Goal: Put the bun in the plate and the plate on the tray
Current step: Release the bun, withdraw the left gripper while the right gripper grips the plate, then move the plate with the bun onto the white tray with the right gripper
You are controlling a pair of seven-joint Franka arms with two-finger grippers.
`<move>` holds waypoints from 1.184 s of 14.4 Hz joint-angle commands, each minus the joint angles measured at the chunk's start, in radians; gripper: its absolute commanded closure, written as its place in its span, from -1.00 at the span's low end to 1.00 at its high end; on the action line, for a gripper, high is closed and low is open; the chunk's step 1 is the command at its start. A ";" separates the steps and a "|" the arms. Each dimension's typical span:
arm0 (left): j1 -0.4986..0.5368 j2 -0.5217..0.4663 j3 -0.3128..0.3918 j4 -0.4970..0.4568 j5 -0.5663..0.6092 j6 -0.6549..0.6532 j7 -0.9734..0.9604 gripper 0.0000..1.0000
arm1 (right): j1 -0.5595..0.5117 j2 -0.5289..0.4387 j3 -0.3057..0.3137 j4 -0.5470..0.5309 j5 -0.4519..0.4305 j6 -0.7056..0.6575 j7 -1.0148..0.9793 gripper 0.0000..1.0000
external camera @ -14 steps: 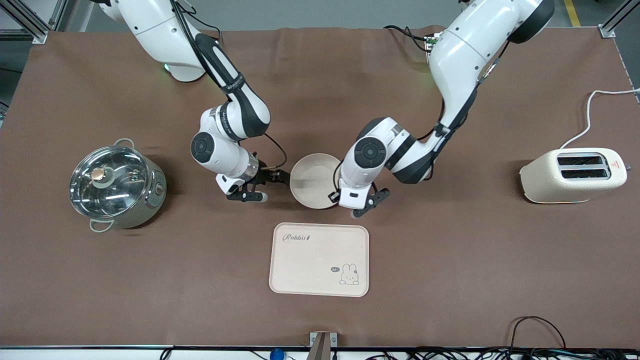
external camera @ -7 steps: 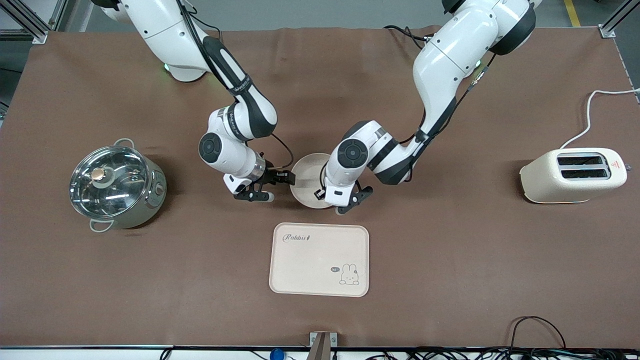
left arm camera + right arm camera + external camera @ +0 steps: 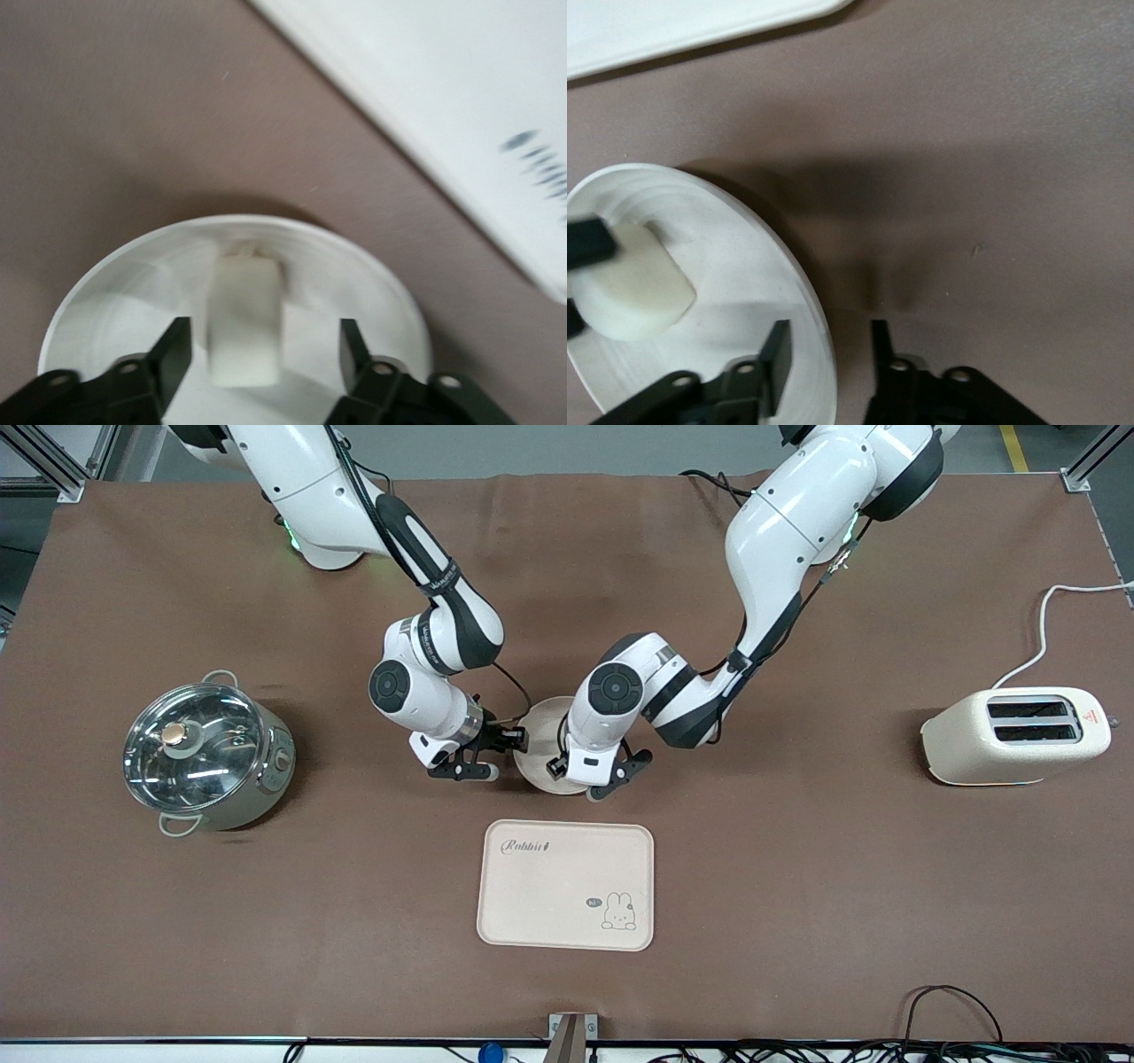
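The round cream plate [image 3: 539, 724] lies on the table, farther from the front camera than the tray [image 3: 565, 884]. The bun [image 3: 246, 319] lies in the plate [image 3: 354, 274]; the left hand hides it in the front view. My left gripper [image 3: 585, 778] is low over the plate, open, with a finger on either side of the bun [image 3: 263, 352]. My right gripper [image 3: 503, 755] is open at the plate's edge toward the right arm's end, its fingers straddling the rim [image 3: 828, 354]. The right wrist view shows the bun [image 3: 631, 285] in the plate [image 3: 744, 266].
A steel pot with a glass lid [image 3: 205, 753] stands toward the right arm's end. A cream toaster [image 3: 1017, 735] with a white cord stands toward the left arm's end. The tray's edge shows in both wrist views [image 3: 461, 106] [image 3: 673, 27].
My left gripper has moved from beside the plate to over it. My right gripper has moved in to the plate's rim. The tray has not moved.
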 commanded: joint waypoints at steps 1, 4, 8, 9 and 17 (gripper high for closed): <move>0.050 -0.138 0.038 0.018 0.029 -0.134 0.001 -1.00 | 0.019 0.014 -0.007 0.011 0.024 0.027 -0.002 0.75; 0.180 -0.305 0.038 0.026 0.032 -0.286 0.208 -1.00 | 0.019 0.016 -0.007 0.011 0.022 0.027 -0.009 0.99; 0.361 -0.471 0.038 0.026 0.032 -0.483 0.582 -1.00 | 0.017 0.014 -0.007 0.011 0.024 0.029 -0.015 0.99; 0.401 -0.509 0.038 0.026 0.029 -0.529 0.679 -1.00 | 0.014 0.014 -0.007 0.011 0.024 0.027 -0.013 0.99; 0.566 -0.777 0.121 0.010 -0.101 -0.814 1.216 -1.00 | -0.030 0.010 -0.005 0.095 0.096 -0.019 -0.002 0.99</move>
